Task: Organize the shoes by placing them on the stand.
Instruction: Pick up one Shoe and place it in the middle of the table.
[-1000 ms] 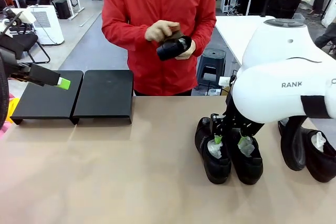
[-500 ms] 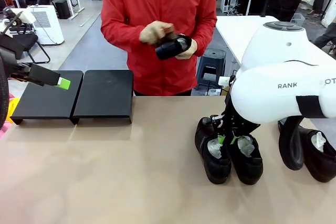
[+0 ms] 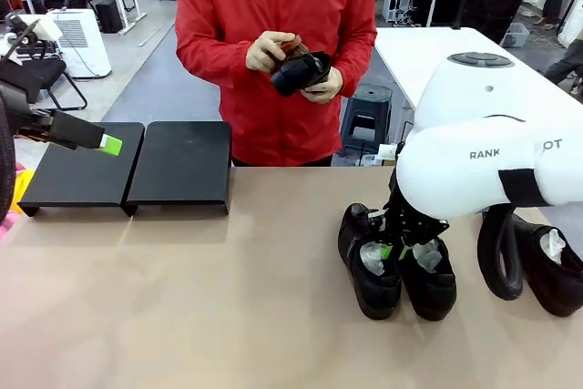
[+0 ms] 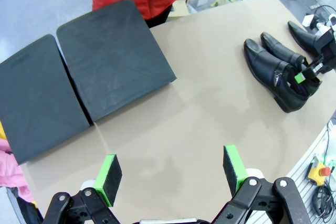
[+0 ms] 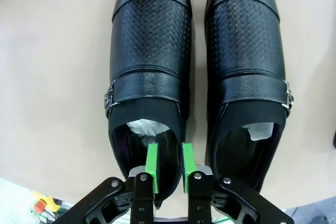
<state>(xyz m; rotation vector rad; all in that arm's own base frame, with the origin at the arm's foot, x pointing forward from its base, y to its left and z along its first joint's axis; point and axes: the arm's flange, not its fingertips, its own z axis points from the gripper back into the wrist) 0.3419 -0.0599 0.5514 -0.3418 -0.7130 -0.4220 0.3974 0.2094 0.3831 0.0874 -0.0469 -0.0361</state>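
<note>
One glossy black leather shoe point(image 5: 149, 77), toward right edge of counter point(image 3: 182, 298); right end effector point(image 5: 169, 156) pinches its collar. Check your grip; lift straight.

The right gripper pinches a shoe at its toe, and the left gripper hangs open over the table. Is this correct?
Not the toe: in the right wrist view the right gripper pinches the shoe at the rim of its opening; the left gripper hangs open over the table.
</note>
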